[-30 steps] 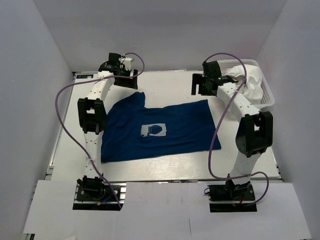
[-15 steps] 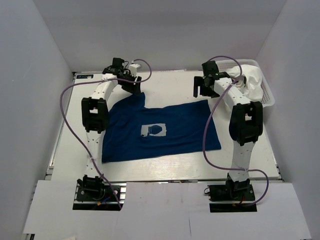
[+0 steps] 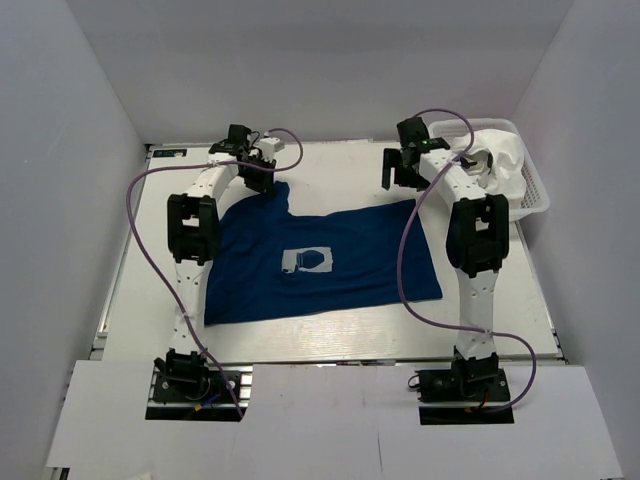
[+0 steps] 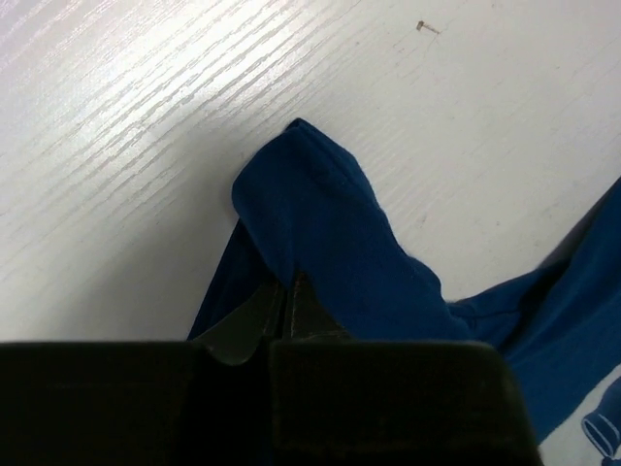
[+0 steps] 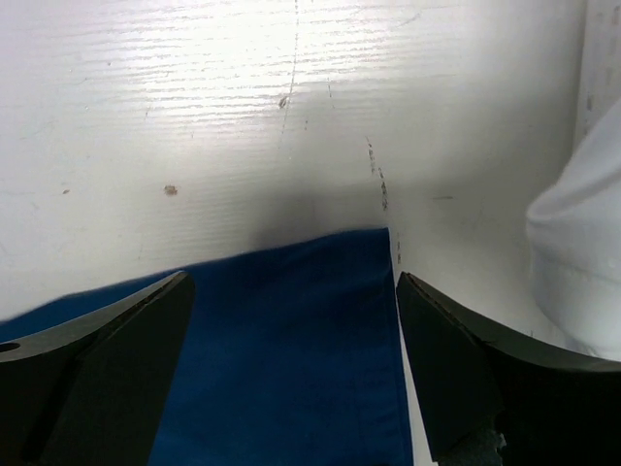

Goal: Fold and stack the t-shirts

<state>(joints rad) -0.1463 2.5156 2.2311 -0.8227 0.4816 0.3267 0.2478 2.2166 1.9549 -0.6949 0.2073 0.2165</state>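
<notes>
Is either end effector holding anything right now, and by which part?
Left end effector pinches the blue shirt by its far sleeve; right end effector is open, holding nothing.

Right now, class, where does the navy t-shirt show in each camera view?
Top external: navy t-shirt spread flat mid-table.
Left wrist: its sleeve, centre, pinched by the left gripper.
Right wrist: its corner, bottom centre, framed by the open right gripper.
Shared landmark: white table.

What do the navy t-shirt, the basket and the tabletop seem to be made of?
The navy t-shirt: soft matte cloth, likely cotton; it folds and creases limply. The basket: white plastic by its look, with lattice walls. The tabletop: white board with fine wood-grain texture and slight sheen, perhaps laminate.
</notes>
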